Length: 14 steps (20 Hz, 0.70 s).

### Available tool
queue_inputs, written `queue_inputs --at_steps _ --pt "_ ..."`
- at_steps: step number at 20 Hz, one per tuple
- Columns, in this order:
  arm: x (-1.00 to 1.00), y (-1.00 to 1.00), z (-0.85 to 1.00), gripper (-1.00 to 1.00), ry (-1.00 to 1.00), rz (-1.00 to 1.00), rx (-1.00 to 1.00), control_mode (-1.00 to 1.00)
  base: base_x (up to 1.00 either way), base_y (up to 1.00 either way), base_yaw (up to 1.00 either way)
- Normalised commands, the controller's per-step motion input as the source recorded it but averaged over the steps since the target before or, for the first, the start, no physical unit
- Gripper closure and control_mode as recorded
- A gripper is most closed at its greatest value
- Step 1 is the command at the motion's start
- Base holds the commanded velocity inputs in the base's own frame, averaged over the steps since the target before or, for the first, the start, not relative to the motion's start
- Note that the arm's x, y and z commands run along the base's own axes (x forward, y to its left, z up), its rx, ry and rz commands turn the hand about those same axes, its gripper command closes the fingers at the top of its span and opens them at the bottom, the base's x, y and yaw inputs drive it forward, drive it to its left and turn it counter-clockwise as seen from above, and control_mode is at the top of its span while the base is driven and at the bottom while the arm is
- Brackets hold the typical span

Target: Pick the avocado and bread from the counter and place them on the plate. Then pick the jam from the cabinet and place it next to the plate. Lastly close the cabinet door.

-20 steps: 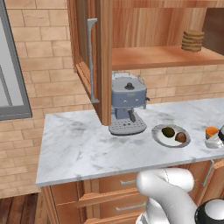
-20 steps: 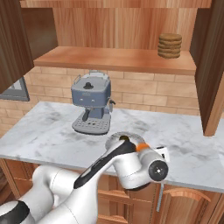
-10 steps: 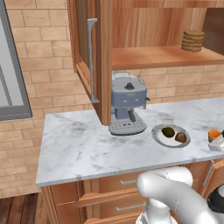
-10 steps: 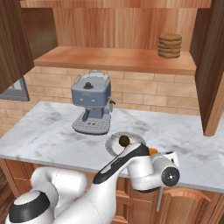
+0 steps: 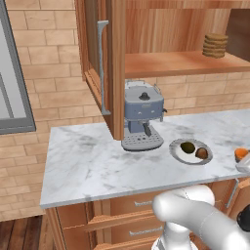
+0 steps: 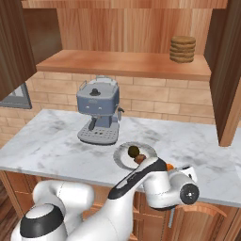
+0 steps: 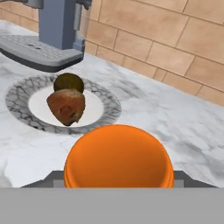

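The jam (image 7: pixel 118 156), a jar with an orange lid, sits low in the hand view between the dark fingers of my gripper (image 7: pixel 118 180), which is shut on it. It hangs just right of the plate (image 7: pixel 18 110) and close over the counter. On the plate lie the dark green avocado (image 7: pixel 68 82) and the brown bread (image 7: pixel 66 106), touching. From the left base the jam (image 5: pixel 240 154) shows at the right edge, beside the plate (image 5: pixel 175 148) with avocado (image 5: pixel 187 147) and bread (image 5: pixel 201 153). The cabinet door (image 5: pixel 100 63) stands open.
A blue-grey coffee machine (image 5: pixel 141 114) stands on the marble counter (image 5: pixel 88 166) just left of the plate, under the open cabinet. A brown stack (image 6: pixel 182 48) rests on the cabinet shelf. A second open door (image 6: pixel 228 70) hangs at the right.
My arm has swung the gripper and the jam a little to the right and lower. Plate, avocado and bread lie as before.
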Motion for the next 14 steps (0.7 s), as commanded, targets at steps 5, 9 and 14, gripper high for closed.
queue_inputs --at_steps 5,9,14 --pt "0.18 0.00 -0.21 1.00 0.00 0.00 -0.03 -1.00 0.00 0.00 0.00" --pt "0.30 0.05 -0.07 1.00 0.00 0.00 0.00 -1.00 0.00 0.00 0.00" --pt "0.38 0.07 -0.09 1.00 0.02 0.01 -0.02 -1.00 0.00 0.00 0.00"
